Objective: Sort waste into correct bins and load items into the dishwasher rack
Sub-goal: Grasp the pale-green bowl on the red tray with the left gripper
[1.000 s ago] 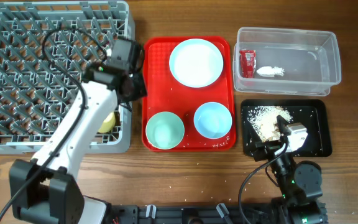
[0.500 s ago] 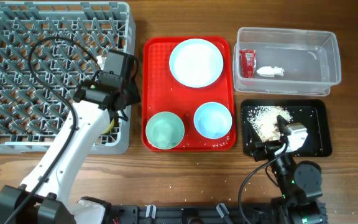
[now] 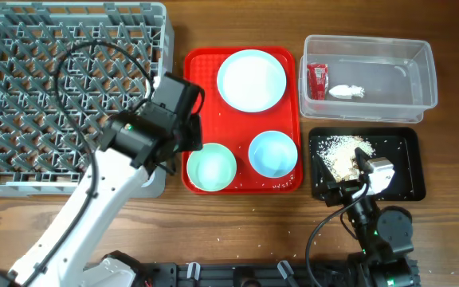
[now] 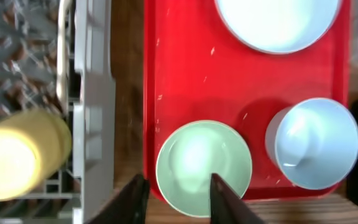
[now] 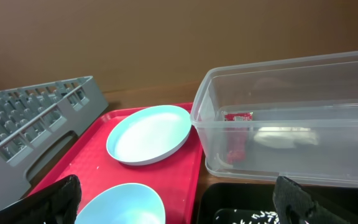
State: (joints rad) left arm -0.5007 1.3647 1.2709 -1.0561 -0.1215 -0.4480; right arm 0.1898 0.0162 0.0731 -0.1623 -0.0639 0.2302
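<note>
- Step in hand, as I judge it: loading dishes, bowl next. The left gripper (image 4: 178, 183) hangs over the lower-left part of the red tray (image 3: 205, 88), fingers partly apart with nothing between them.
- The mint-green bowl (image 4: 204, 168) sits directly below. In the left wrist view one finger lines up outside its near rim and the other over its inside. Whether they touch, I cannot tell.
- The yellow cup (image 4: 17, 155) is already in the rack (image 3: 22, 96), at the rack's lower-right corner.
- The plate (image 3: 251, 80) and the light-blue bowl (image 3: 272, 153) wait on the red tray. A pale utensil is in the rack's right side.
- The waste looks sorted. The red sachet (image 3: 316, 80) and the napkin (image 3: 346, 92) are in the clear tub (image 3: 421, 72), upper right. The food scraps (image 3: 343, 153) are in the black tray (image 3: 401, 179), lower right.
- The right gripper (image 5: 179, 194) is parked at the black tray, spread wide, empty.
- Next move calls for lowering until the rim sits between the fingers, pinching it, lifting clear and carrying the bowl left to the rack.
</note>
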